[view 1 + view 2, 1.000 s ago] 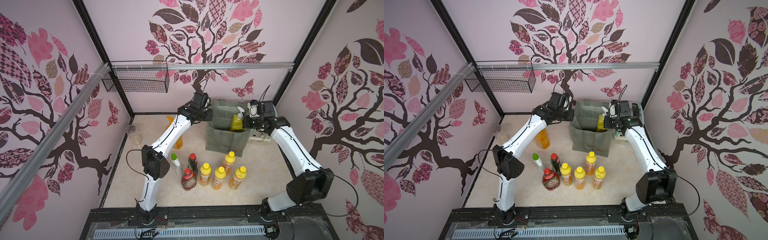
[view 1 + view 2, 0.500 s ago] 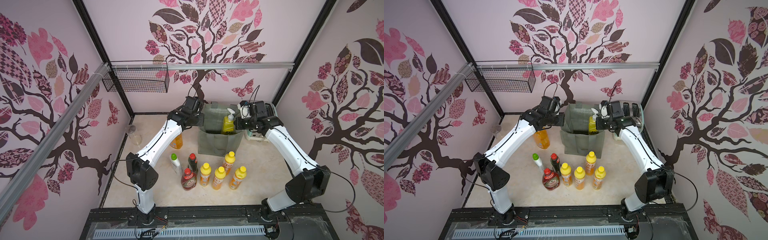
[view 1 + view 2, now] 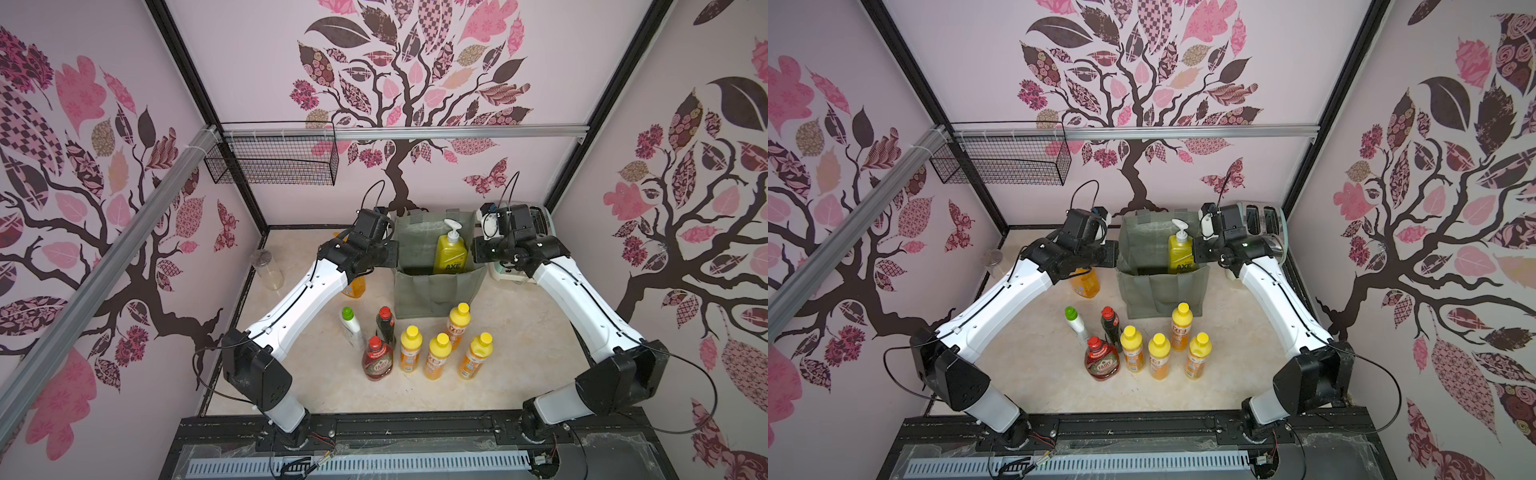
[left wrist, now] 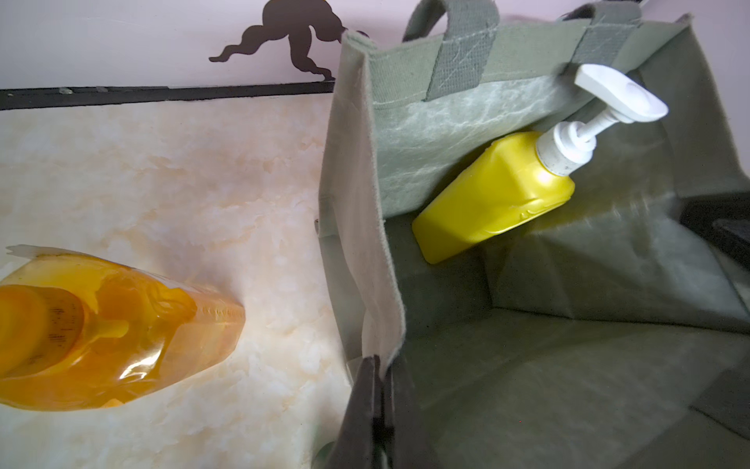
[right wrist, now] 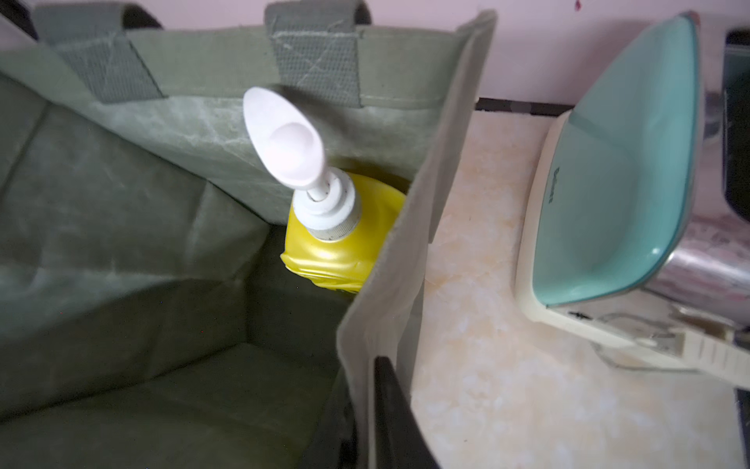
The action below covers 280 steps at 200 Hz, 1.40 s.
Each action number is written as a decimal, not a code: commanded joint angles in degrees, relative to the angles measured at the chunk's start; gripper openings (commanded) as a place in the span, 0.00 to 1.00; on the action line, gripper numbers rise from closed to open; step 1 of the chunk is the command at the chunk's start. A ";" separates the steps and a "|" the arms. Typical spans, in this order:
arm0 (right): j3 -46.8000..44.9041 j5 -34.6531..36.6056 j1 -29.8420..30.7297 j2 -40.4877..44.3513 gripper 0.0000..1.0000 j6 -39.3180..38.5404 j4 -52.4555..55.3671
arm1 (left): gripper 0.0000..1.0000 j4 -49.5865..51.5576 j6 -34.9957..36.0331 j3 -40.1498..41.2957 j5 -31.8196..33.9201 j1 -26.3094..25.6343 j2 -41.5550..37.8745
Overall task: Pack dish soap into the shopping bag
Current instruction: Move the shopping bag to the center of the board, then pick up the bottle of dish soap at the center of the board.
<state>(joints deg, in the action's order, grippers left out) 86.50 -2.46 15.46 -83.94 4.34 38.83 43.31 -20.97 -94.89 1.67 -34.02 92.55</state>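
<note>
The shopping bag (image 3: 436, 286) is now standing further toward the left arm's side than a second ago, both arms having shifted across with it. The yellow AXE pump bottle (image 3: 449, 253) is sitting inside, leaning into a back corner with its white pump head reaching up near the rim. The left gripper (image 4: 375, 410) is pinching one side wall, jaws closed on the fabric edge. The right gripper (image 5: 367, 390) is straddling the opposite wall (one finger outside, the other mostly hidden by cloth), and I cannot tell whether it is gripping or letting go. The orange pump bottle (image 4: 121, 325) is waiting on the table just beside the bag, and the seven smaller bottles (image 3: 438, 355) are standing on the robot's side of it. By my reading the bag is being let go for the next bottle, so the left pinch should be opening now and the right jaws parting fully before lifting, or the cloth will be tugging the leaning bottle over.
</note>
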 commanded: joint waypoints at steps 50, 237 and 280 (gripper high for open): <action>-2.27 -4.21 -0.09 12.47 0.71 1.51 -0.66 | 0.56 2.38 0.61 0.34 1.44 -2.28 -6.37; -43.61 -13.59 -0.17 54.38 0.94 8.93 -26.96 | 0.81 -22.59 7.10 29.50 -1.10 18.57 -26.64; -46.14 -18.84 -0.15 56.31 1.00 10.24 -28.79 | 0.81 -33.34 12.91 35.56 -3.26 20.00 -25.81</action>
<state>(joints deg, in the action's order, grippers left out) 41.23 -17.50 15.40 -28.27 13.30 11.99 20.10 -12.86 -60.40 1.26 -14.70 66.32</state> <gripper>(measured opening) 0.996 0.806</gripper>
